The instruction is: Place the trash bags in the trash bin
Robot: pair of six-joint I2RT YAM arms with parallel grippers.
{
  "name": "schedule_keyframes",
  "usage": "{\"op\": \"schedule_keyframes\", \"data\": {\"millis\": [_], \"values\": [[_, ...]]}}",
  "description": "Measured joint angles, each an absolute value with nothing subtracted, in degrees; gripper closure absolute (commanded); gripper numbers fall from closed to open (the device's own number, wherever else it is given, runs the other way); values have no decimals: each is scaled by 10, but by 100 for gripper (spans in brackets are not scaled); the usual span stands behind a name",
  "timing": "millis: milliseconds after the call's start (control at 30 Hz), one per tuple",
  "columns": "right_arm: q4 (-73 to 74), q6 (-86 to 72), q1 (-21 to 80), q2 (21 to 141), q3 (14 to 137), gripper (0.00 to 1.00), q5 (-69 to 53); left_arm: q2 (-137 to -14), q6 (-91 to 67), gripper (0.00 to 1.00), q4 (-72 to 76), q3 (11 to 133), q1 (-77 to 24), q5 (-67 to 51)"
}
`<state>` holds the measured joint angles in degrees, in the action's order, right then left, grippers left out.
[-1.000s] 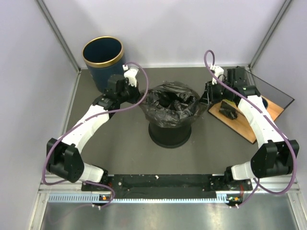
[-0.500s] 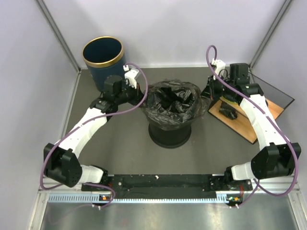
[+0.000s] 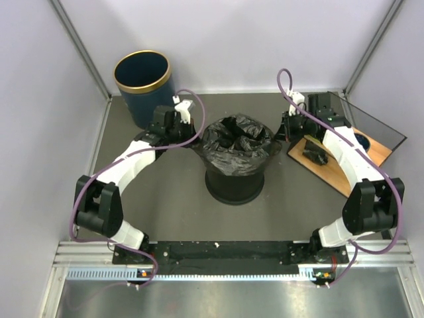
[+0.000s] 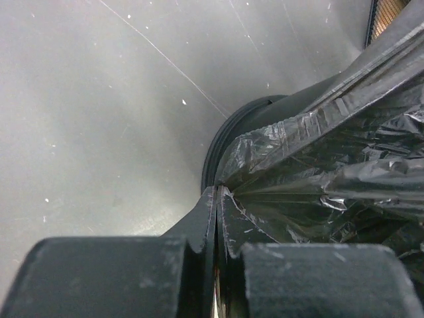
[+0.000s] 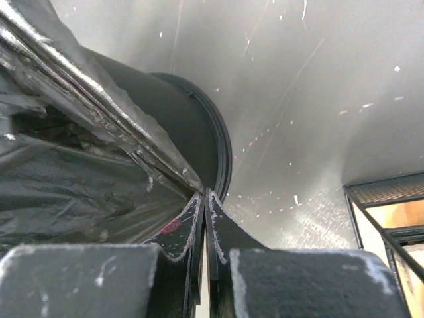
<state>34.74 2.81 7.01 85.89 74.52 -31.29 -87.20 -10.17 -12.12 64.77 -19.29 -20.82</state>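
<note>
Because the trash bag [image 3: 238, 140] is thin, slippery film that would probably tear easily, its rim is the place to hold. The left gripper [image 4: 216, 211] and right gripper [image 5: 204, 212] each pinch that rim, the bag spread between their jaws over the black bin [image 3: 232, 187].

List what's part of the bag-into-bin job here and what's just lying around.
In the job:
- trash bag, draped over the black bin at centre
- left gripper and right gripper, each shut on the bag's edge

Lying about:
- navy trash bin, back left, apart from both arms
- wooden board, at right
- black roll on that board
</note>
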Motion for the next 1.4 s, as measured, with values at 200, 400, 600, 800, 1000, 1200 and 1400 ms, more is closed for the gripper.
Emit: {"op": "schedule_keyframes", "data": {"millis": [200,400,600,800,1000,1200,1400], "values": [[347,30,77,854,704,100,-313,-873,-116,100,-124,620,-191,-243],[352,56,82,797,637,100,-313,-857,-119,100,-136,563,-183,-273],[353,80,84,711,598,100,-331,-743,-116,100,-125,493,-145,-321],[340,100,88,719,553,100,-327,-727,-87,100,-126,485,-143,-328],[307,87,141,744,522,100,-330,-766,-79,100,-138,482,-112,-339],[222,11,203,783,515,100,-333,-775,-122,100,-111,482,-97,-379],[153,-77,226,873,549,100,-333,-821,-137,100,-107,516,-77,-404]]}}
